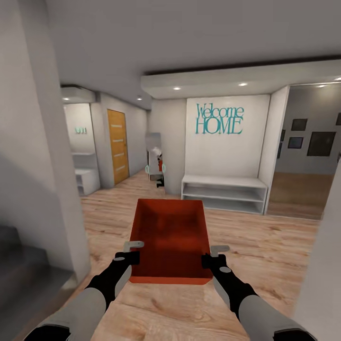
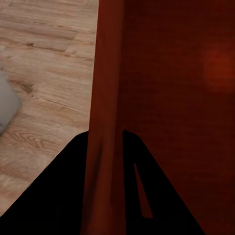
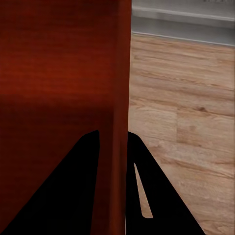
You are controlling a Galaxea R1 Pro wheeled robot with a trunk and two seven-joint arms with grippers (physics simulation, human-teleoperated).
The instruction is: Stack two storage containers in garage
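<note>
I hold one orange-red storage container (image 1: 170, 237) level in front of me above a light wood plank floor (image 1: 265, 246); it is open-topped and empty. My left gripper (image 1: 135, 253) is shut on its left wall near the close corner, and my right gripper (image 1: 210, 255) is shut on its right wall. In the left wrist view the thin red wall (image 2: 105, 98) runs between the dark fingers of the left gripper (image 2: 105, 142). The right wrist view shows the same: the wall (image 3: 120, 73) pinched in the right gripper (image 3: 113, 137). The garage is out of view.
A white wall corner (image 1: 47, 166) and dark steps (image 1: 19, 270) stand close on my left, another white wall (image 1: 327, 265) on my right. Ahead are a low white shelf bench (image 1: 222, 192) under a "Welcome HOME" sign (image 1: 220, 118), and a corridor with an orange door (image 1: 117, 144).
</note>
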